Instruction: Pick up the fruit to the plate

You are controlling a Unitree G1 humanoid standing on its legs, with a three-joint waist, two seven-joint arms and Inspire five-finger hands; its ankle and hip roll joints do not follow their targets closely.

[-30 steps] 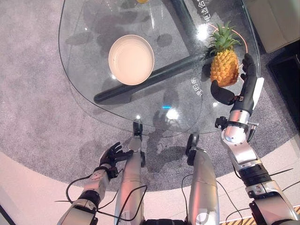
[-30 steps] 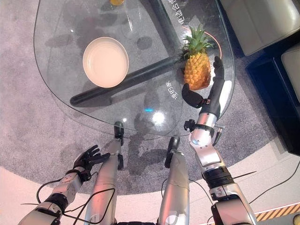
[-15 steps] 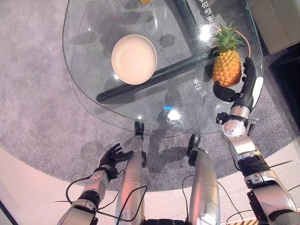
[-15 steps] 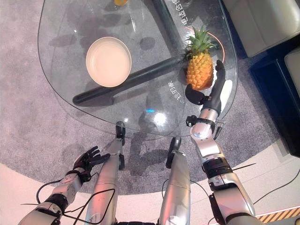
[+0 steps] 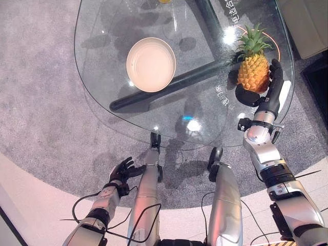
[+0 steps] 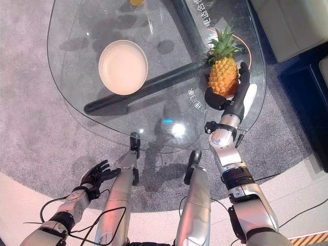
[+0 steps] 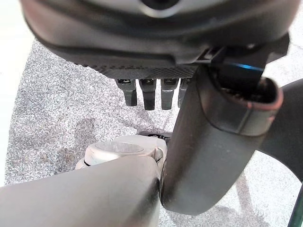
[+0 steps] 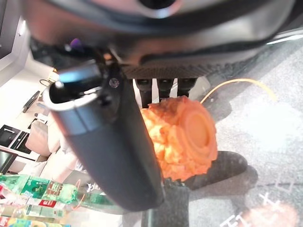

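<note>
Glossy glass table, matt cream plate, rough knobbly pineapple, coarse grey carpet

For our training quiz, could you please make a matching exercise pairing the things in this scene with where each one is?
Things:
1. Orange pineapple with green leaves
2. Round cream plate
3. Left hand
4. Right hand

Places:
A. Bare, on the clear glass table towards its left
B. Low beside the table, above grey carpet
C. Cupped around the fruit
D. Near the table's right edge

Pairs: 1-D, 2-A, 3-B, 4-C
</note>
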